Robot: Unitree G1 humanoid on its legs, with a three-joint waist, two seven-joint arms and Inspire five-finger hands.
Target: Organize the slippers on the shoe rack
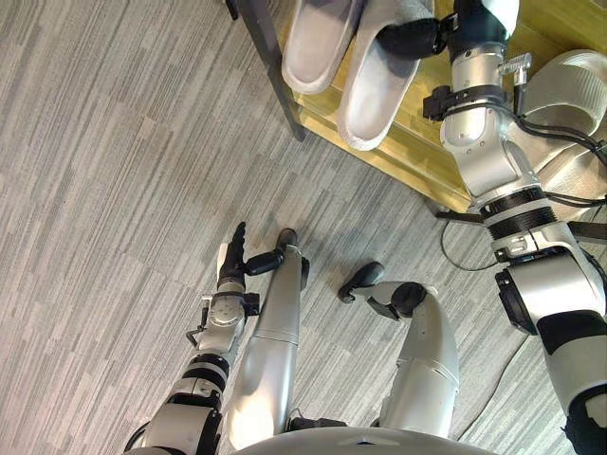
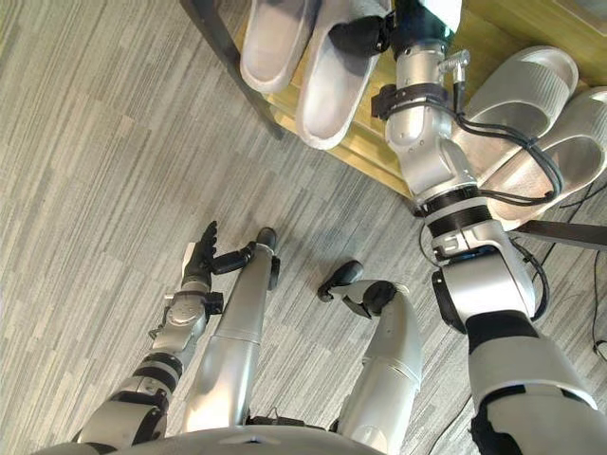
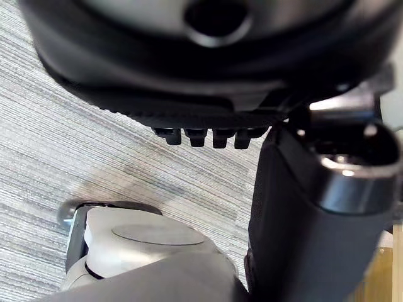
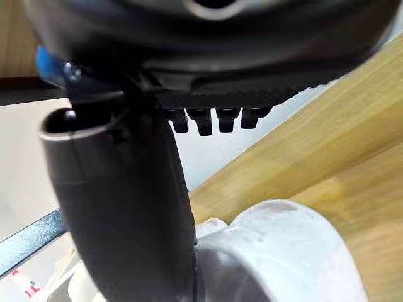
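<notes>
The robot's right arm reaches up and forward, fully stretched, to a shoe rack (image 1: pixel 417 156) with a wooden shelf and a dark frame. The right hand (image 1: pixel 415 36) sits over a pair of pale slippers (image 1: pixel 375 90) lying side by side on the shelf. Its dark thumb rests on the upper of the slipper nearer the hand; the other slipper lies just beyond that, touching the first. In the right wrist view the fingers (image 4: pixel 214 119) stick out straight and spread, not wrapped round anything, with the slipper's rounded end just beside the thumb. A second pair of slippers (image 2: pixel 531 90) lies near the right forearm, on the outer side. The left hand (image 1: pixel 232 261) hangs low over the grey striped floor (image 1: pixel 114 190), well apart from the rack, fingers straight and holding nothing.
</notes>
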